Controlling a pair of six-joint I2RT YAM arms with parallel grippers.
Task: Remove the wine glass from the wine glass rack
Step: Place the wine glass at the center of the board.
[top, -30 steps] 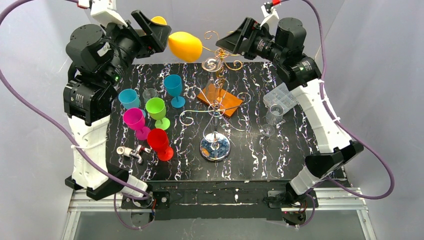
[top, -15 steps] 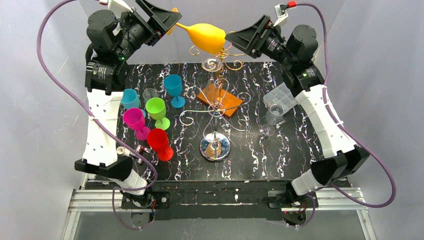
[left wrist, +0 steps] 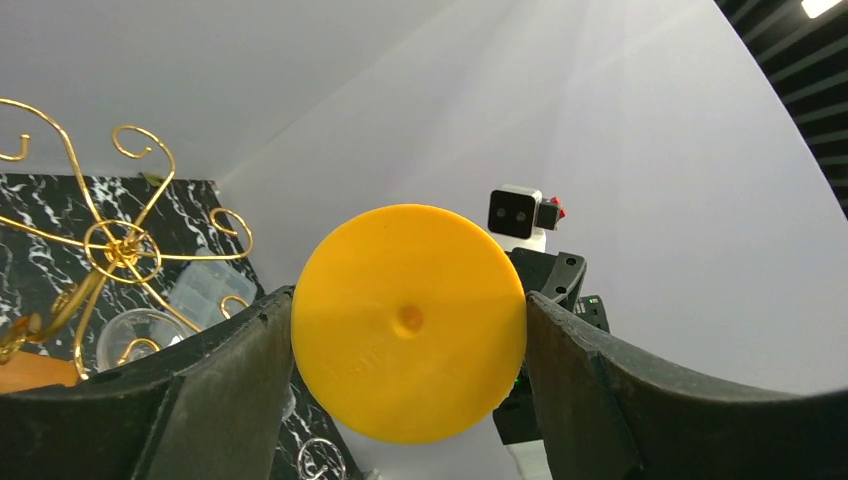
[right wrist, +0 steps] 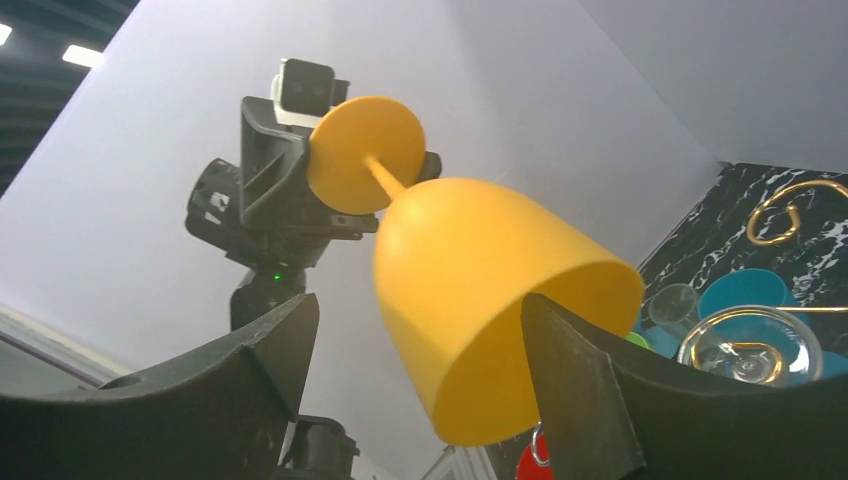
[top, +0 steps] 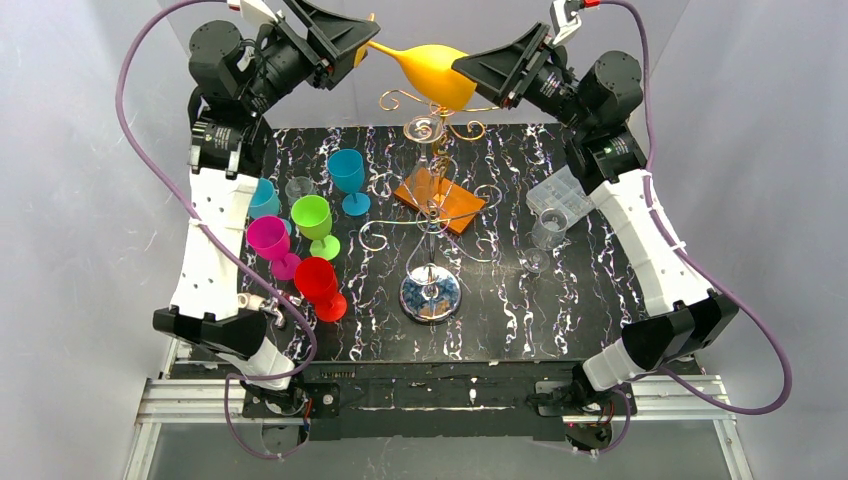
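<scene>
Above the one wine glass rack (top: 431, 214), one yellow wine glass (top: 438, 72) is aloft (five coloured glasses (top: 312, 215) stand below). The left gripper (top: 362, 46) clamps its foot. The right gripper (top: 468, 80) flanks the bowl, grasp undetermined.

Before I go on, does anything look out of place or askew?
Only the yellow wine glass: it lies sideways in the air by the rack, foot pinched in the left gripper, bowl between the open fingers of the right gripper.

Plain pale-grey walls (top: 770, 120) on three sides; black white-veined table (top: 540, 300); ceiling light (left wrist: 822, 6) overhead.
</scene>
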